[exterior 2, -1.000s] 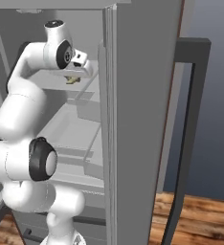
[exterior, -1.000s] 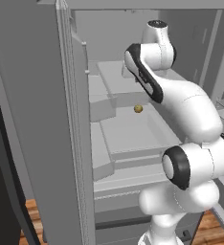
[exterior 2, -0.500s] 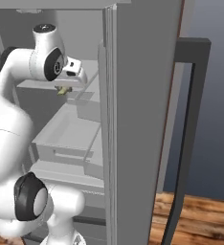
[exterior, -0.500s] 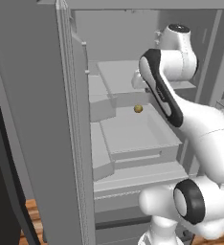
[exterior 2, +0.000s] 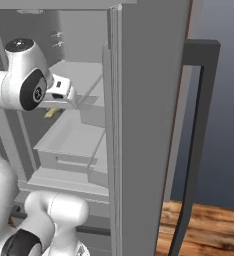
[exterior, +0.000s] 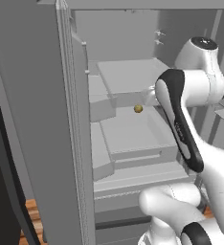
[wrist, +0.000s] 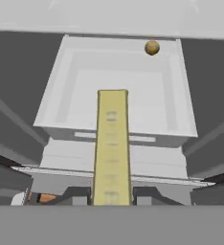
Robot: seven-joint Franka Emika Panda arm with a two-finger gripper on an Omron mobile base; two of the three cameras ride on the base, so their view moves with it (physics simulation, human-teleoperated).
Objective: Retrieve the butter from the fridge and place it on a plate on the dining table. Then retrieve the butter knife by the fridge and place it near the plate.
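Jaws clamped on the butter (wrist: 112,143), held above the fridge (exterior: 47,119) drawer (wrist: 118,81) with a brown ball (wrist: 152,47) at its back edge; keep it level, clear the door.

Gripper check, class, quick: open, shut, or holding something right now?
Gripper: shut on the butter, the yellow stick reaching out from between its fingertips above the fridge drawer.

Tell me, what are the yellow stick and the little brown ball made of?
The butter looks like soft, matte pale-yellow fat: a smooth stick with faint printed marks, held in the pincer. The ball looks like baked or fruity food, dull golden-brown; hard to tell which.
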